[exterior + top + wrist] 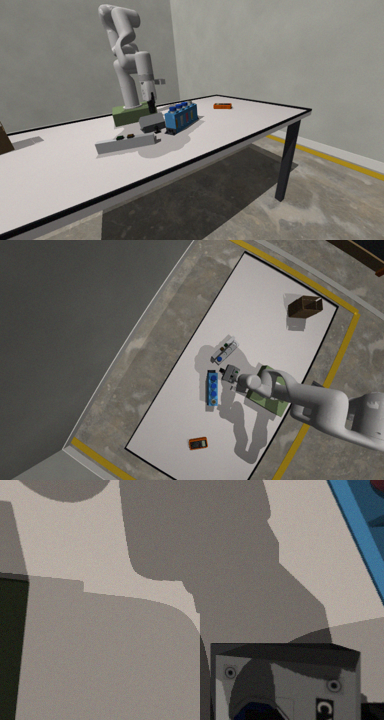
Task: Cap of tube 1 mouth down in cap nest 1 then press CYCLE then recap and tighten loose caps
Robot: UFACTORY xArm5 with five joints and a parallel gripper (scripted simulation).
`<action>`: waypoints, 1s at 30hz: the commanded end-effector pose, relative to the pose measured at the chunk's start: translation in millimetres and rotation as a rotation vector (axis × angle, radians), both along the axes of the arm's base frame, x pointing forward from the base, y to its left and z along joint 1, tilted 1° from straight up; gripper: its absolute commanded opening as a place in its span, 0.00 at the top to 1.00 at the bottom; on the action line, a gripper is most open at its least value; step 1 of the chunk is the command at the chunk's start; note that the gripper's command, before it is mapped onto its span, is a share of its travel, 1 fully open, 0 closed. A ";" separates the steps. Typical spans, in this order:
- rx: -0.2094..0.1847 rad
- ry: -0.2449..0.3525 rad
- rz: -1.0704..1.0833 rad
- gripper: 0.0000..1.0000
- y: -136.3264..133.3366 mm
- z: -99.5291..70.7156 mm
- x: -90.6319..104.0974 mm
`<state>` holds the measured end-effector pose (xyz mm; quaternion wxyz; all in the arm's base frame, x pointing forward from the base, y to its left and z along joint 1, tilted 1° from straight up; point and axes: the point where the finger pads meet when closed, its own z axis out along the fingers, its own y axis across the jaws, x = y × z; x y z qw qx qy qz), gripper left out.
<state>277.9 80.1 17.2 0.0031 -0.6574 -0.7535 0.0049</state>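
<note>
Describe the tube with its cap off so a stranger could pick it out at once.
On the white table, find the blue decapping station just in front of the arm's green base, holding four tubes in a row. The uncapped tube sits at the row's end nearest the orange meter. Its three neighbours wear blue caps; it alone shows a pale open mouth.
</note>
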 end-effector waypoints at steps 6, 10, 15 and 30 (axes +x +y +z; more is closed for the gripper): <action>-0.009 -0.005 0.000 1.00 0.3 -2.3 1.0; -0.009 -0.005 0.000 1.00 0.2 -3.7 1.0; -0.009 -0.005 0.000 1.00 0.2 -5.0 0.9; -0.009 -0.005 0.000 1.00 0.2 -9.7 0.9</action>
